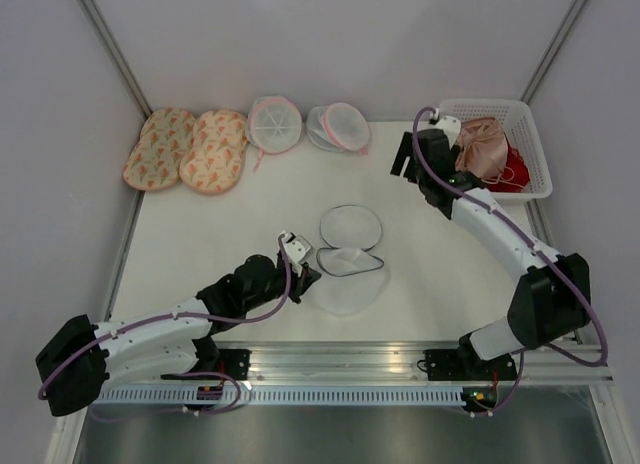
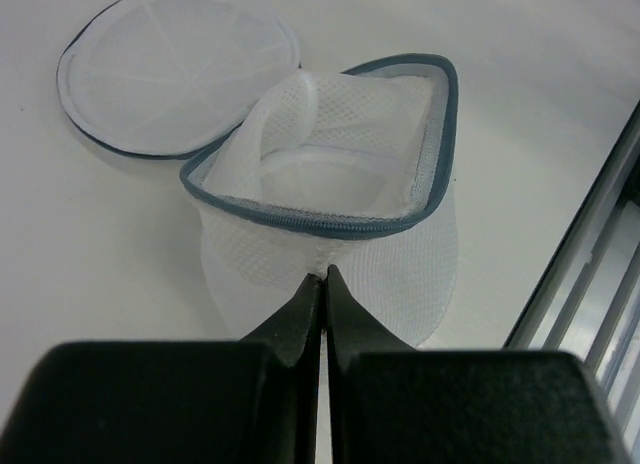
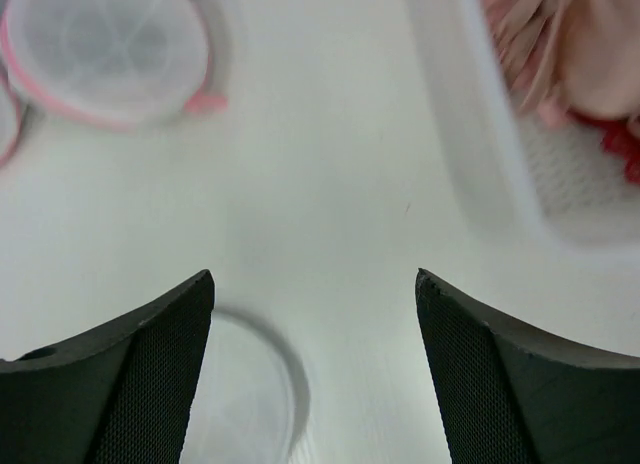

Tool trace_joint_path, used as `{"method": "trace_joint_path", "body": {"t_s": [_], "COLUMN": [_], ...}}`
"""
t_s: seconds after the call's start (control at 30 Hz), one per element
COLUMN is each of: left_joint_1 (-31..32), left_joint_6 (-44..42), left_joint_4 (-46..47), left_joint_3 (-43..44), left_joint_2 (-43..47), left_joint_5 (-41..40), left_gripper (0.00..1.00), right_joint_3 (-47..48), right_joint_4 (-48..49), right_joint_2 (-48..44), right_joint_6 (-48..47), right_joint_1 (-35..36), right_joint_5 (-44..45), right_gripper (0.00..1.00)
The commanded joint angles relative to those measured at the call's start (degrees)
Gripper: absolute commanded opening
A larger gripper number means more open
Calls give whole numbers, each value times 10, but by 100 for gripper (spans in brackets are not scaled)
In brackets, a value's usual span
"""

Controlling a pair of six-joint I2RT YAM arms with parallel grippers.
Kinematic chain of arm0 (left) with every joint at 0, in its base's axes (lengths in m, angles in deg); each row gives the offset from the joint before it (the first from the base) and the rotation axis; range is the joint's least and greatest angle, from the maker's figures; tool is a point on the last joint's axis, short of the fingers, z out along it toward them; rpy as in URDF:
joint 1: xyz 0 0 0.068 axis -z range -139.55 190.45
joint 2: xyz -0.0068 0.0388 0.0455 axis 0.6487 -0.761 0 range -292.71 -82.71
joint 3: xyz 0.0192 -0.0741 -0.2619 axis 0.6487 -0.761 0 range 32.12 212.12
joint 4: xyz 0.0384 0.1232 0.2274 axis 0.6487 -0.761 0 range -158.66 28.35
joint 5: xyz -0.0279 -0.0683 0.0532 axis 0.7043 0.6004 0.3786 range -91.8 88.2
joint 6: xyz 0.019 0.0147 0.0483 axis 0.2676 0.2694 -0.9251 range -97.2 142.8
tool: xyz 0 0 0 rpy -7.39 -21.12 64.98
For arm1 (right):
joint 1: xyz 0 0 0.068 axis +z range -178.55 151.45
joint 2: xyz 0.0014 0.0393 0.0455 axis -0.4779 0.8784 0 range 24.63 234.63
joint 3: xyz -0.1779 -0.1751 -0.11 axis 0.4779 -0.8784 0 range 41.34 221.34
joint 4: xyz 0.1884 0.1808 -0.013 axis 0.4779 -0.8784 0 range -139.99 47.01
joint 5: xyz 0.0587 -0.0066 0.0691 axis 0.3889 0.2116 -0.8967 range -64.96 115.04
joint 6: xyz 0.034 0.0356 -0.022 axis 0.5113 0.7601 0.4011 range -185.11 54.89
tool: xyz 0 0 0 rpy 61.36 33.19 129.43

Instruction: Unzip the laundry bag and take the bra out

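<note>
And the left tool (image 2: pixel 322 276) is pinched tight on the white mesh of the laundry bag (image 2: pixel 250 249), just under its grey zipper rim. The bag sits mid-surface (image 1: pixel 220 224), zip undone, mouth gaping, round flap flat on the far side. Over by the white basket (image 1: pixel 500 108) the right tool (image 3: pixel 312 278) hangs with jaws wide apart, gripping nothing, and the bra (image 1: pixel 482 142) lies in that basket on a dark red garment (image 1: pixel 516 172).
</note>
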Motion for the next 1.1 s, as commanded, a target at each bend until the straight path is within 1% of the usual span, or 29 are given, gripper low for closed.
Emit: {"method": "trace_joint_path", "body": {"t_s": [0.0,0.07,0.1,0.13,0.2,0.23,0.33,0.47,0.5,0.53,0.6,0.77,0.8,0.9,1.07], "left_joint_1": [1,1,1,1,1,1,-1,-4,-4,-5,-8,-10,-10,-13,-17], "left_joint_6": [-6,-2,3,1,3,1,-19,-84,-87,-113,-120,-142,-146,-157,-158], "left_joint_4": [-11,-47,-64,-98,-104,-109,-110,-48,-37,-29,-16,12,22,31,38], "left_joint_3": [9,24,47,61,89,99,136,153,157,159,164,154,151,145,139], "left_joint_2": [-20,-36,-62,-74,-106,-118,-150,-173,-178,-186,-195,-210,-208,-202,-197], "left_joint_5": [-45,-107,-155,-172,-221,-237,-274,-270,-265,-261,-249,-235,-233,-217,-199], "left_gripper": [2,2,2,2,2,2,2,2,2,2,2,2,2,2,2], "right_joint_3": [-108,-174,-192,-227,-258,-285,-323,-356,-361,-374,-398,-447,-464,-487,-496], "right_joint_4": [-15,-5,-6,-4,-2,2,11,58,69,91,127,229,268,328,379], "right_joint_2": [-68,-94,-114,-125,-152,-160,-179,-187,-187,-188,-188,-160,-157,-134,-98], "right_joint_6": [45,61,83,91,118,122,142,158,161,171,184,250,260,297,341], "right_joint_1": [54,94,102,113,122,132,147,149,149,149,149,147,143,134,126], "right_joint_5": [33,10,4,-6,-14,-22,-29,-50,-54,-57,-73,-73,-78,-83,-73], "right_gripper": [86,86,86,85,85,84,84,84,85,85,85,84,84,81,76]}}
